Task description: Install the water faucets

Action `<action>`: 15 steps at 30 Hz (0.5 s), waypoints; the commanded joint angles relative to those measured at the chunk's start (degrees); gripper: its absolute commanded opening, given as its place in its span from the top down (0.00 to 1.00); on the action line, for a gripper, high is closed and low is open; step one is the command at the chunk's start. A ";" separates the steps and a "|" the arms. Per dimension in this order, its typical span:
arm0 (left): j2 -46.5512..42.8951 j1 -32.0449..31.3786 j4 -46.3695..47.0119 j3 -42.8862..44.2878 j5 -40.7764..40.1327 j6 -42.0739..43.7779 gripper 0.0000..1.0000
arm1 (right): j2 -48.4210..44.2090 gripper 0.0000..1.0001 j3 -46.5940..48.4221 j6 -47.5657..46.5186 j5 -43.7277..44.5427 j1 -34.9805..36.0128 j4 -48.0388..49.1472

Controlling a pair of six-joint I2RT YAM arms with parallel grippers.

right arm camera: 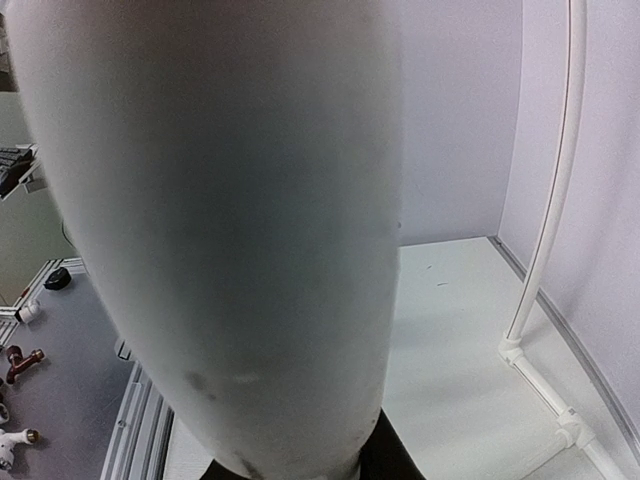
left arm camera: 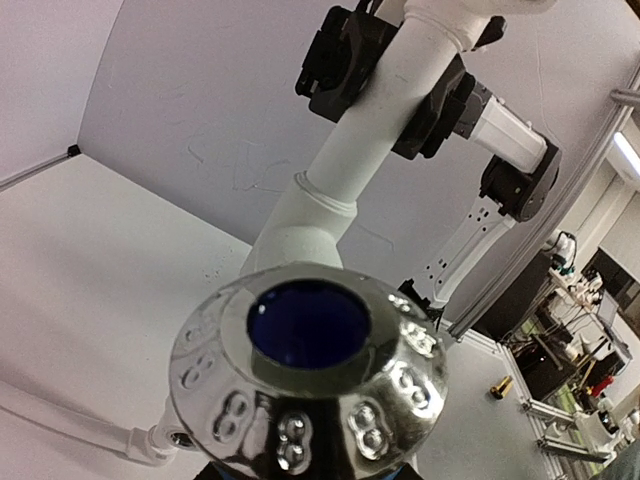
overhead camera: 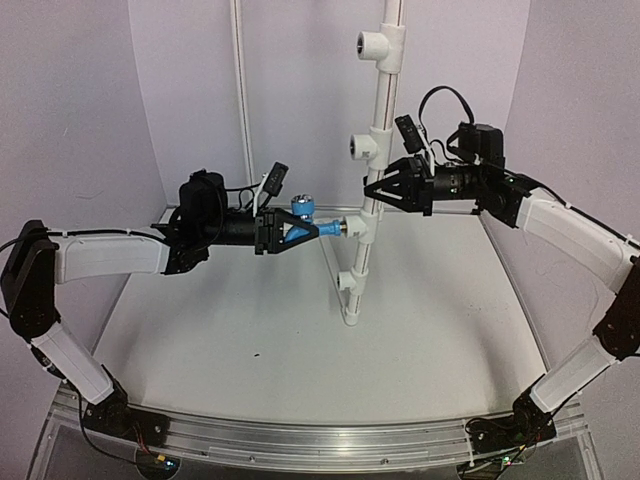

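Note:
The water faucet (overhead camera: 330,228), bright blue with a shiny round knob (overhead camera: 302,208), is held level above the table. My left gripper (overhead camera: 300,231) is shut on its body. Its silvery threaded end (overhead camera: 347,227) meets a side tee fitting (overhead camera: 362,229) of the upright white pipe (overhead camera: 382,110). The left wrist view is filled by the chrome knob (left arm camera: 308,370) with its dark blue centre, and the pipe (left arm camera: 370,140) rises behind it. My right gripper (overhead camera: 375,187) is shut on the pipe just above that tee. The pipe (right arm camera: 220,230) blocks most of the right wrist view.
More tee fittings sit on the pipe, at top (overhead camera: 368,43), upper middle (overhead camera: 362,147) and near its foot (overhead camera: 349,283). A thin white pipe (overhead camera: 238,90) runs up the back wall. Small brass fittings (right arm camera: 20,365) lie beyond the table edge.

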 commanded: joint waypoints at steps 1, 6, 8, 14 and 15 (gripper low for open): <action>1.91 -3.79 -12.80 5.68 -0.84 10.96 1.00 | -2.35 1.00 2.49 4.17 -4.23 2.12 -6.64; 2.63 -4.30 -16.00 8.14 0.76 12.83 1.00 | -2.84 1.00 3.59 -1.90 -3.19 2.10 -14.35; 2.91 -5.30 -19.18 9.40 -0.20 16.18 1.00 | -3.16 1.00 3.86 -2.36 -3.22 2.01 -15.19; 4.02 -7.41 -22.98 11.88 -3.40 23.42 1.00 | -3.57 1.00 4.80 -2.71 -3.70 1.72 -16.41; 4.14 -7.63 -23.20 12.13 -4.35 24.45 1.00 | -3.62 1.00 4.75 -2.83 -3.78 1.68 -16.59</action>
